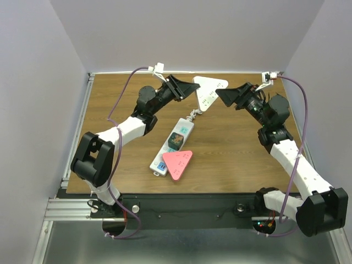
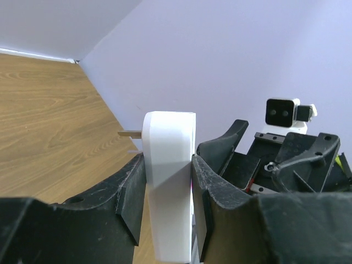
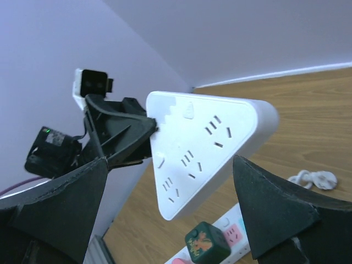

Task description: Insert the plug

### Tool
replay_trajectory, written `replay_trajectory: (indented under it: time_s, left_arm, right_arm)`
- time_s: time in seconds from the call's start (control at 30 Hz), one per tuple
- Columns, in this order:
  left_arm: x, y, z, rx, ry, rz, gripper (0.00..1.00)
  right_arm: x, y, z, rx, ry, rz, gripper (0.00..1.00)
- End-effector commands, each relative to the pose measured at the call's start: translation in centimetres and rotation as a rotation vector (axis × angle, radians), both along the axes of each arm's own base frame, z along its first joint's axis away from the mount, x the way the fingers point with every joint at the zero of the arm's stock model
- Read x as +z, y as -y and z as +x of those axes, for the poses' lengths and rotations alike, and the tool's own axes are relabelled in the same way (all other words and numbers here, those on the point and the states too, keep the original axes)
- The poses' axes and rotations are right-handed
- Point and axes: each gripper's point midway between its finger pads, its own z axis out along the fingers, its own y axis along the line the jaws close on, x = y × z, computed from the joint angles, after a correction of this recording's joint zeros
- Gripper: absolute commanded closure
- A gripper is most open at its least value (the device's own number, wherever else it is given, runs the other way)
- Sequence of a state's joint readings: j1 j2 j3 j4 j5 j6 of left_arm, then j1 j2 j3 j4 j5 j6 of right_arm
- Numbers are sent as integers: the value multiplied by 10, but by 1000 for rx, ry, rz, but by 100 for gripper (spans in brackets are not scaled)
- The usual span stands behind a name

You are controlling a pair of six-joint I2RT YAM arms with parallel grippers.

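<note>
**A:** What is around you?

**B:** Plain lavender walls (image 1: pixel 33 110) close in a brown wood-grain surface (image 1: pixel 236 159). My left gripper (image 1: pixel 188 88) is clamped on the white triangular adapter block (image 1: pixel 208 91) and holds it up off the surface near the far edge. My right gripper (image 1: pixel 226 94) hangs just beside the block with its jaws spread wide and nothing in them.

**A:** Which way do the pins face?

**B:** The metal prongs (image 2: pixel 131 133) stick out of the face turned away from my right gripper. The socket face looks towards it.

**A:** And the target?

**B:** The long white power strip (image 1: pixel 166 149) lies flat, nearer my bases than the block. Its long axis runs diagonally from far right to near left. My left arm is the nearer one and already has the block, but I judge it must hand the block over to my right gripper.

**A:** What is in the way?

**B:** A green cube plug (image 1: pixel 175 141) sits mid-strip and a pink triangular adapter (image 1: pixel 179 163) covers the near end. The bundled white cord (image 1: pixel 193 114) lies at the far end. The free socket seems to be between cube and cord.
</note>
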State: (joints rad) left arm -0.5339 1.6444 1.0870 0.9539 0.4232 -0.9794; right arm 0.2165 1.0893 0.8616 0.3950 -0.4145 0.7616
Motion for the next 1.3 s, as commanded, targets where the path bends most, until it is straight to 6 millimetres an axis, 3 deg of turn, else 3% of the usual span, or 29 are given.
replay_trajectory:
  time_s: [0.0,0.37,0.8,1.2,1.23,1.27]
  left_arm:
    - [75,-18,-29,12,147,-157,100]
    - [88,-13,-48,-11,158,-184,100]
    - [101,11,-82,-108,155,-258,100]
    - [96,18,-96,-180,133,-335,100]
    - [94,18,-96,-177,133,-337,100]
    - [93,19,-96,-178,132,-335,100]
  right_arm:
    - [32,-11,-17,107,152,47,0]
    - [17,-7,-12,70,133,37,0]
    - [41,-6,-25,84,289,59,2]
    - [42,-6,-36,107,318,115,48]
    - [42,-6,-36,109,317,117,65]
    - [42,-6,-36,113,313,121,74]
